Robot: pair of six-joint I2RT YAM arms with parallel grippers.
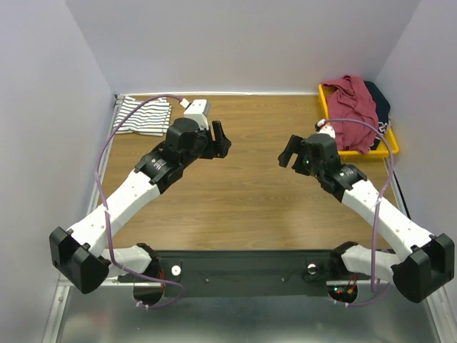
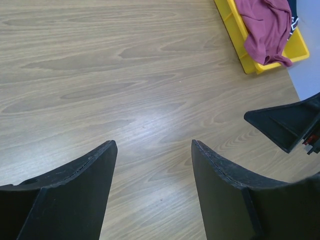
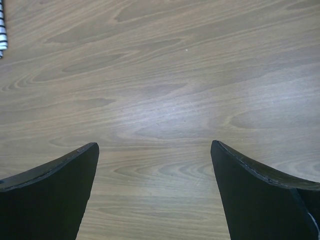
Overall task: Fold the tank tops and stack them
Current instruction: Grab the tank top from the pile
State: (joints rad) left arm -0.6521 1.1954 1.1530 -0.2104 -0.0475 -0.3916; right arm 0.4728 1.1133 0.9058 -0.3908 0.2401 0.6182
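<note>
Table (image 1: 243, 207): we find three tank tops at its far edge, a striped one well apart from a maroon and a black one.

The striped top (image 1: 143, 116) lies flat in the table's far left corner. Its long axis runs roughly along the far edge. We cannot tell which way its straps point.

The maroon top (image 1: 353, 107) sits crumpled in a yellow bin (image 1: 357, 153) in the table's far right corner. It runs roughly far to near, and one fold hangs over the bin's rim. We cannot make out its strap end.

The left gripper (image 1: 221, 139) and the right gripper (image 1: 288, 152) hang over the table's middle, facing each other. Both have their fingers spread and hold nothing.
</note>
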